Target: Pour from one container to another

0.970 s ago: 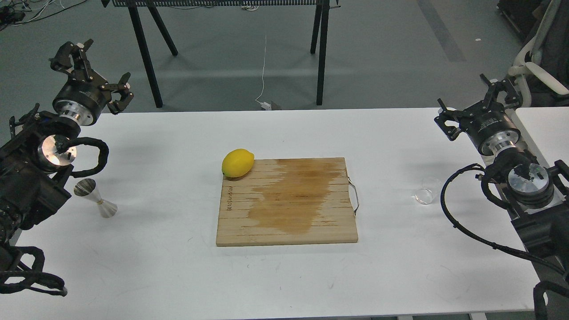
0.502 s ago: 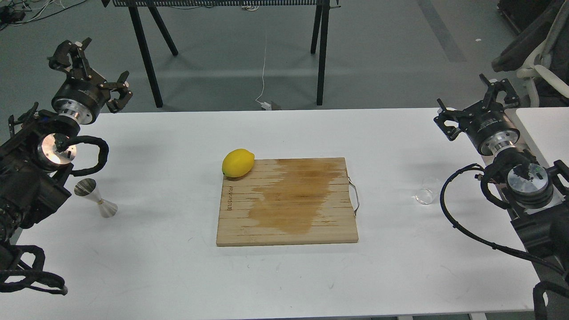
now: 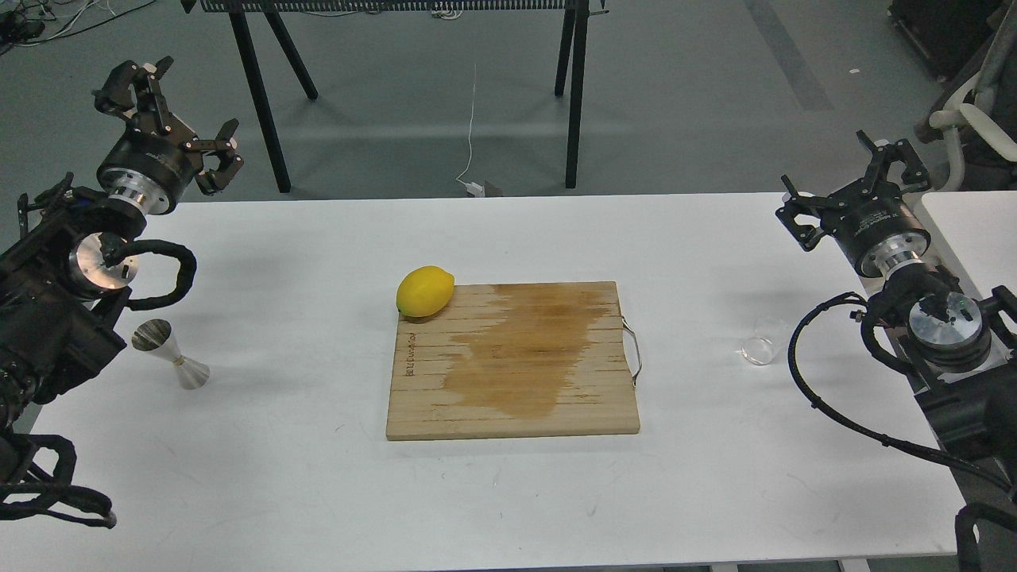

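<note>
The small clear glass cup (image 3: pixel 760 348) stands on the white table at the right, just left of my right arm's cables. The steel hourglass jigger (image 3: pixel 171 355) stands upright on the table at the far left, close to my left arm. My left gripper (image 3: pixel 175 107) is raised over the table's back left corner, open and empty, well behind the jigger. My right gripper (image 3: pixel 854 187) hovers at the back right, open and empty, behind and to the right of the cup.
A wooden cutting board (image 3: pixel 513 359) with a dark wet stain and a wire handle lies mid-table. A yellow lemon (image 3: pixel 425 291) rests at its back left corner. Black trestle legs (image 3: pixel 262 95) stand on the floor behind the table.
</note>
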Available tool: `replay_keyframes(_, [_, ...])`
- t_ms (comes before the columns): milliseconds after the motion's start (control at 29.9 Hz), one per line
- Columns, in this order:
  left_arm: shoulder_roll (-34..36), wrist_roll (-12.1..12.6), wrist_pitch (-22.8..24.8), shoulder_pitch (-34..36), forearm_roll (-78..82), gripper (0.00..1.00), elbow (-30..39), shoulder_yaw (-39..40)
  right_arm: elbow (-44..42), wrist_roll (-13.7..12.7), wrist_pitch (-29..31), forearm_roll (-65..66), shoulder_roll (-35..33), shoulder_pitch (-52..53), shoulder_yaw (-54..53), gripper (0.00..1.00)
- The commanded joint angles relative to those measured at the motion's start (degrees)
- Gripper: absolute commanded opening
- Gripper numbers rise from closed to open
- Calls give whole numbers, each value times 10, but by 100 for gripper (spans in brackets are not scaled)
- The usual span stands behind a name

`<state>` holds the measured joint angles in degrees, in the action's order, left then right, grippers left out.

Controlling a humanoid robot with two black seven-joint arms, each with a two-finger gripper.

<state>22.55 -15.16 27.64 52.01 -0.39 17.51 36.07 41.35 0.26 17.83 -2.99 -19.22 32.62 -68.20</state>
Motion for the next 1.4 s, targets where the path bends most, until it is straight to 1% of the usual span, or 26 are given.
replay_keyframes(0, [26,0,1,5,30,100,7,-5,0,0,0,0,1,-1,0,99])
replay_keyframes(67, [47,0,0,5,74,100,34,-5,0,1,0,0,1,-1,1,99])
replay_keyframes(134, [78,-2,-2,5,125,100,77,-5,0,1,1,0,1,-1,1,99])
replay_keyframes(267, [167,-2,-27,-9,204,100,221,-6,0,1,1,0,2,-1,1,99])
replay_keyframes(368, [230,-1,-61,-46,245,100,334,-5,0,1,1,0,3,-1,1,99])
replay_keyframes(502, [311,-1,-90,-99,307,100,472,-6,0,0,1,0,3,0,1,99])
replay_keyframes(669, [418,-5,-99,-173,390,100,598,-3,0,0,2,0,2,-1,2,99])
replay_keyframes(702, [438,-8,-104,-189,394,100,620,-3,-1,0,1,0,2,-1,2,99])
replay_keyframes(802, [500,-43,-136,-239,426,100,694,-5,0,1,1,0,2,-3,2,99])
replay_keyframes(869, [523,-47,-172,-265,476,100,720,-15,0,1,1,0,2,-3,2,99])
replay_keyframes(936, [531,-47,-209,-279,535,100,726,-40,0,1,1,0,2,-3,2,99])
replay_keyframes(1003, [532,-47,-255,-282,604,100,727,-72,0,1,1,0,2,-3,2,99])
replay_keyframes(1137, [534,-56,-332,-283,718,100,722,-143,0,1,1,1,1,-1,2,99])
replay_keyframes(1170, [533,-54,-353,-284,740,100,721,-162,0,1,1,1,0,-1,2,99])
replay_keyframes(1271, [529,-43,-417,-285,791,100,718,-211,0,1,1,1,-3,0,2,99])
replay_keyframes(1371, [524,-4,-451,-286,837,100,698,-238,0,1,1,1,-4,0,2,99])
